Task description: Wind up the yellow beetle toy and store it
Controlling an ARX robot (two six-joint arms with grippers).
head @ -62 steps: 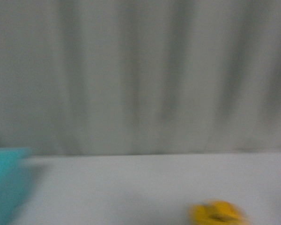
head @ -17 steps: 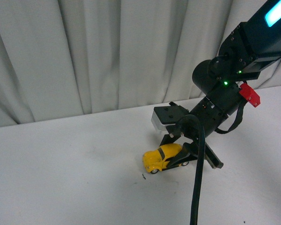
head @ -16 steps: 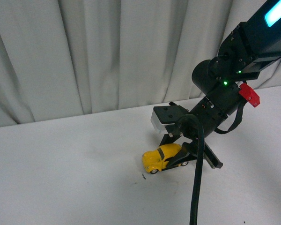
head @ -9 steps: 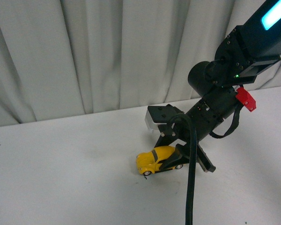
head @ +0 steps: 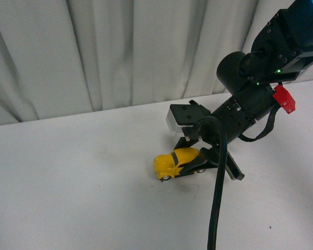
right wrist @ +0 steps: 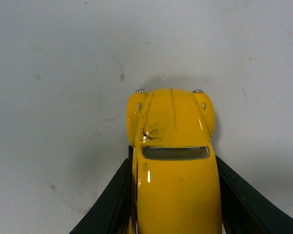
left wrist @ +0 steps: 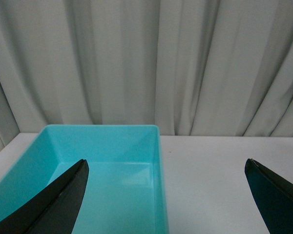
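Note:
The yellow beetle toy (head: 173, 161) sits on the white table, a glossy rounded car with dark windows and black tyres. My right gripper (head: 190, 165) is shut on it, its black fingers clamped against both sides of the body. From the right wrist the yellow beetle toy (right wrist: 172, 161) fills the middle, a black finger (right wrist: 112, 200) pressed to each flank, and dark scuffs mark its nose. My left gripper (left wrist: 166, 195) is open, its two dark fingertips (left wrist: 53, 200) spread wide above a turquoise bin (left wrist: 158, 161) and the table beside it; it is out of the front view.
The turquoise bin is an empty rectangular tray standing against the grey curtain (left wrist: 146, 63). In the front view the curtain (head: 94, 52) hangs behind the white table (head: 68, 198). The right arm's black cable (head: 217, 198) hangs down in front.
The right arm has dragged the toy a little leftward over the table and then slightly back to the right. The grip on the toy stays the same.

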